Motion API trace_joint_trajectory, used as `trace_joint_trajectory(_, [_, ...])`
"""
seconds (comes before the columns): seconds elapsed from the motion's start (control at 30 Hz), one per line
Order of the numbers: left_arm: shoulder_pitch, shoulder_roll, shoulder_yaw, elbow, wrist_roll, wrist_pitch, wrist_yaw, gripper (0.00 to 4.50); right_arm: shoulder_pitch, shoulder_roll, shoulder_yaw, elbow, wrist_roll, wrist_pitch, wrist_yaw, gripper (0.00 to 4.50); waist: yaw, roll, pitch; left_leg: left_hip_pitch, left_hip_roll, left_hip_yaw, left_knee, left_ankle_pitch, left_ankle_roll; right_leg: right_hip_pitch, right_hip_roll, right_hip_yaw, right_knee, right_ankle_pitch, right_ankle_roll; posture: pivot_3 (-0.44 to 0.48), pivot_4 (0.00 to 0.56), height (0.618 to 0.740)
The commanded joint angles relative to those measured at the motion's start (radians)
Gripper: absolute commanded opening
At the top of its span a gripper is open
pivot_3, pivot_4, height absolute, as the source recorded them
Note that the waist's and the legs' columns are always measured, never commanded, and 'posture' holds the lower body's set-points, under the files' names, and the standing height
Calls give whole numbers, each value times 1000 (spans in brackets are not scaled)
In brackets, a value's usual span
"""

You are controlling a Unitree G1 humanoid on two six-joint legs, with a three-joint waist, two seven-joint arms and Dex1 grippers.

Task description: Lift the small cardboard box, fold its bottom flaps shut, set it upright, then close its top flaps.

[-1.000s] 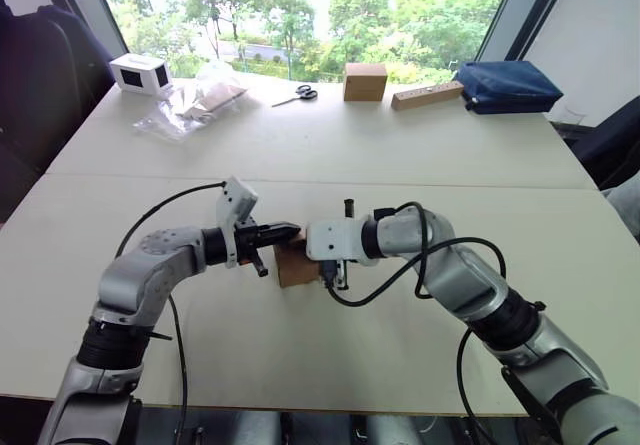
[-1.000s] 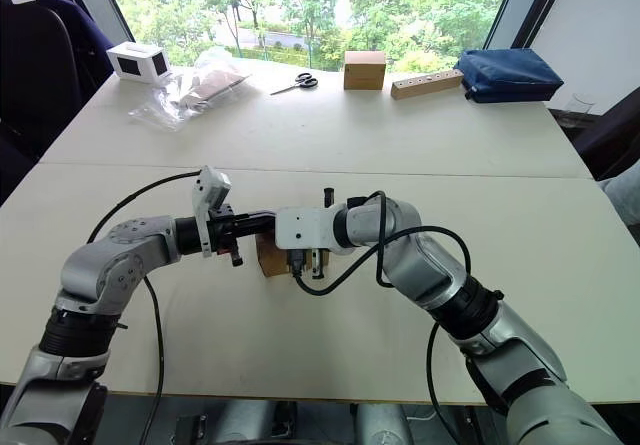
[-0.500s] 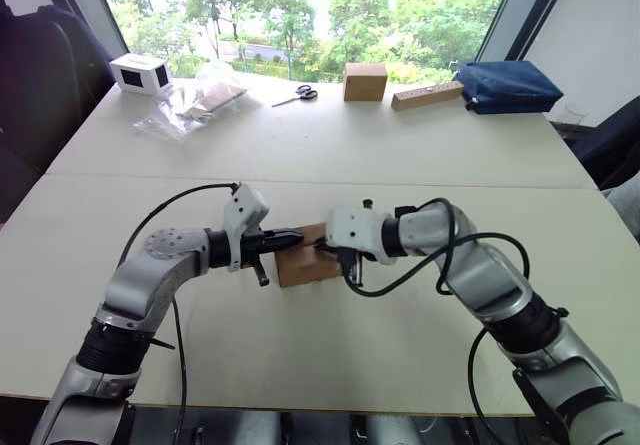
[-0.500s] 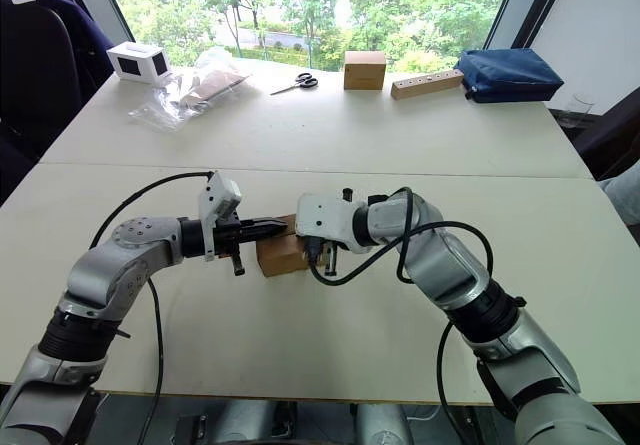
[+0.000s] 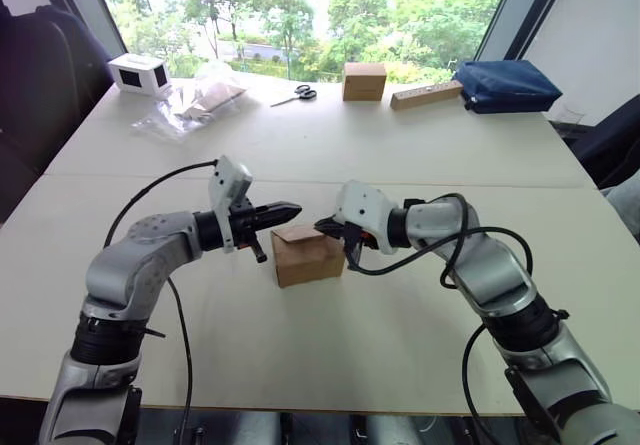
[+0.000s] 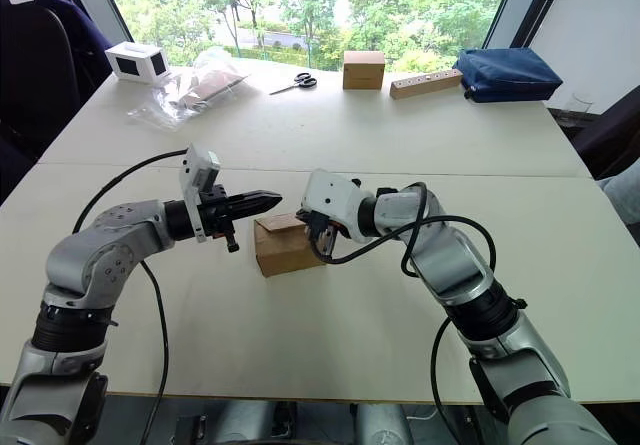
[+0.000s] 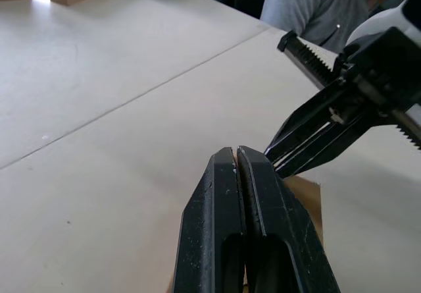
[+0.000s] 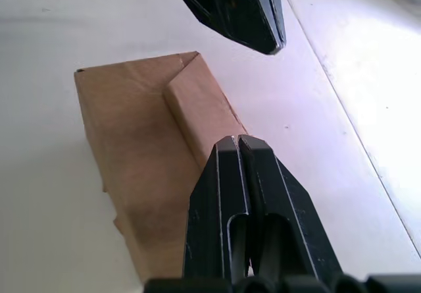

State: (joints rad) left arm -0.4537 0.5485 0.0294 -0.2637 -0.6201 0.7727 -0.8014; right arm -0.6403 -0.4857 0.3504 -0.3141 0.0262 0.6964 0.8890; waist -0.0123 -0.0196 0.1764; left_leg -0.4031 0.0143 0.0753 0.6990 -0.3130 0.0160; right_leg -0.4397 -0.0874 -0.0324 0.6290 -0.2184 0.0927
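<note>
While the small cardboard box [image 5: 308, 255] sits upright near the surface's middle, its top flaps [image 8: 197, 108] lie folded over (seam apparently nearly flat). Left claw [image 5: 292, 208] and right claw [image 5: 322, 227] hover above it, both closed, empty. Next: press the seam down.

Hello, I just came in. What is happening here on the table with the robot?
The robot is working on the small cardboard box, which sits on the white table between its two arms. The left gripper hovers just above the box with its fingers shut and empty. The right gripper, also shut, has its tips at the box's top edge. Neither one holds the box. The top flaps look folded down, meeting in a slanted seam.
</note>
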Motion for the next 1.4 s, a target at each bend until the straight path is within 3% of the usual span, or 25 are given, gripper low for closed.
trace_joint_trajectory(0.03, [44,25,-19,-77,15,-7,6,51,5,2,-7,-14,13,-24,-12,0,0,0,0,0,0,0,0,0,0,0,0,0,0,0,0,0,150,740])
trace_joint_trajectory(0.43, [124,48,-126,-77,121,-84,-6,51,28,-18,67,14,-18,-69,-10,0,0,0,0,0,0,0,0,0,0,0,0,0,0,0,0,0,150,740])
trace_joint_trajectory(0.93, [124,27,-110,-57,114,-97,-2,51,34,-23,84,35,-53,-95,-14,0,0,0,0,0,0,0,0,0,0,0,0,0,0,0,0,0,150,740])
trace_joint_trajectory(1.03, [109,19,-69,-51,109,-78,40,51,44,-1,25,36,-16,-127,-36,0,1,0,0,0,0,0,0,0,0,0,0,0,0,0,0,0,150,740])
trace_joint_trajectory(1.2, [87,39,53,-156,2,-28,65,51,93,70,-219,-82,188,-103,-72,0,2,0,0,0,0,0,0,0,0,0,0,0,0,0,0,0,150,740])
trace_joint_trajectory(1.37, [121,-46,205,-273,-61,-40,241,51,160,50,-358,-180,334,-4,-92,0,2,0,0,-1,0,-1,0,0,0,1,-2,0,-1,0,0,0,150,740])
trace_joint_trajectory(1.4, [142,3,243,-273,-127,43,219,51,201,23,-404,-215,377,40,-84,0,2,0,0,0,0,0,0,0,0,1,-2,0,-1,0,0,0,150,740])
